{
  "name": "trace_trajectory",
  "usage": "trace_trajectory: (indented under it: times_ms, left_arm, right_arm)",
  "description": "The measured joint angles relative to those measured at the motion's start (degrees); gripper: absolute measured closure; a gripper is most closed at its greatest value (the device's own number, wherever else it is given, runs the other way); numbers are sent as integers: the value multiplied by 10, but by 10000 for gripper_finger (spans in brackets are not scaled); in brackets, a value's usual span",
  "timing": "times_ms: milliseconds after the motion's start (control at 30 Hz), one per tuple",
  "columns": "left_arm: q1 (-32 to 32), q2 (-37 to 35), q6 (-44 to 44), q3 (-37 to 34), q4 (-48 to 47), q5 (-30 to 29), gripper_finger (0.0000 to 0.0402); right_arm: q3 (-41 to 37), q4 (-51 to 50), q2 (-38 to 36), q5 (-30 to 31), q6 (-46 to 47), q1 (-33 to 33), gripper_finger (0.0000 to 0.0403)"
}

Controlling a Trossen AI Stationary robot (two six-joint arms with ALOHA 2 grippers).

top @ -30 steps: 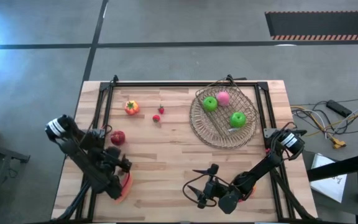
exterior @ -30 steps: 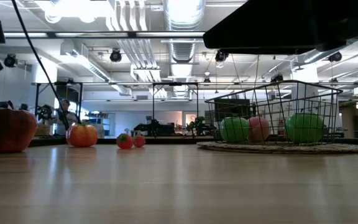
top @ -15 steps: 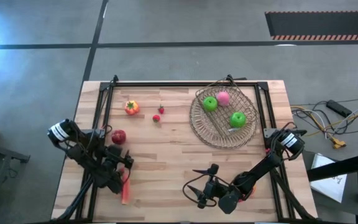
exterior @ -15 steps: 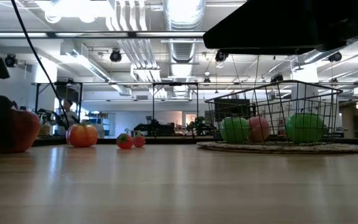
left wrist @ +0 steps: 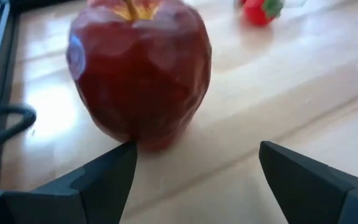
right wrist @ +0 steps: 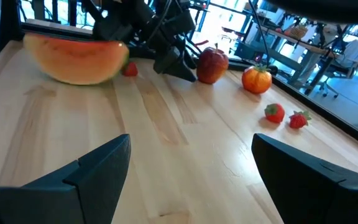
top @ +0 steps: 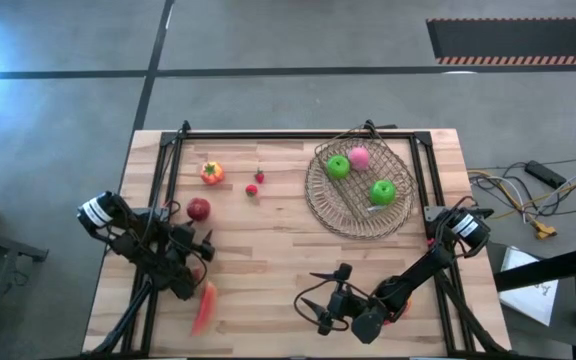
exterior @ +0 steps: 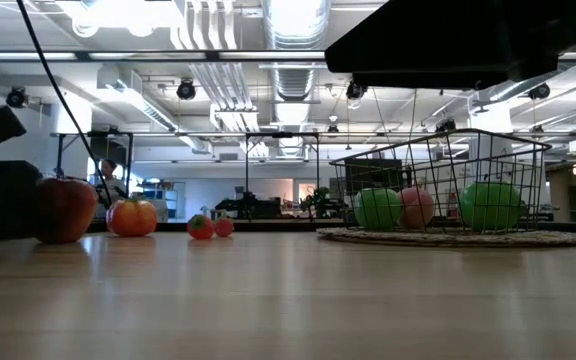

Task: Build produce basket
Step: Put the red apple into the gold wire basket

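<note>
The round tan wire basket (top: pixel 360 205) stands at the far right and holds two green apples (top: pixel 338 166) (top: pixel 382 191) and a pink peach (top: pixel 359 156). A red apple (top: pixel 199 209) stands upright on the table at the left, and it also shows in the left wrist view (left wrist: pixel 138 68). My left gripper (top: pixel 206 250) is open just on its near side. A watermelon slice (top: pixel 203 307) lies on the table nearer the front. A tomato (top: pixel 211 173) and two strawberries (top: pixel 256 183) lie farther back. My right gripper (top: pixel 318 298) waits open at the front. No lime shows. My left gripper has one fingertip (left wrist: pixel 128 149) at the red apple's lower near side (left wrist: pixel 143 138); I cannot tell whether it touches. The fingers slant down and point toward the far edge. The apple stands on its base on the table.
A black frame (top: pixel 268 134) runs along the table's far edge and down both sides. There is bare wood between the apple and the basket. Cables (top: pixel 528 195) lie on the floor to the right of the table.
My left gripper has gone from over the watermelon slice toward the far edge, up to the red apple. The watermelon slice stays on the table near the front, clear of the fingers. The apple has shifted a little toward the far right.
</note>
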Motion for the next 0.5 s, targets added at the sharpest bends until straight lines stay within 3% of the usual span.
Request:
trace_trajectory:
  times_ms: [233,500]
  left_arm:
    - [15,-1,3,-31,20,-47,79]
    - [77,-1,7,-28,23,-30,79]
  right_arm:
    - [0,2,0,0,22,-6,77]
    - [4,15,0,-1,22,-17,77]
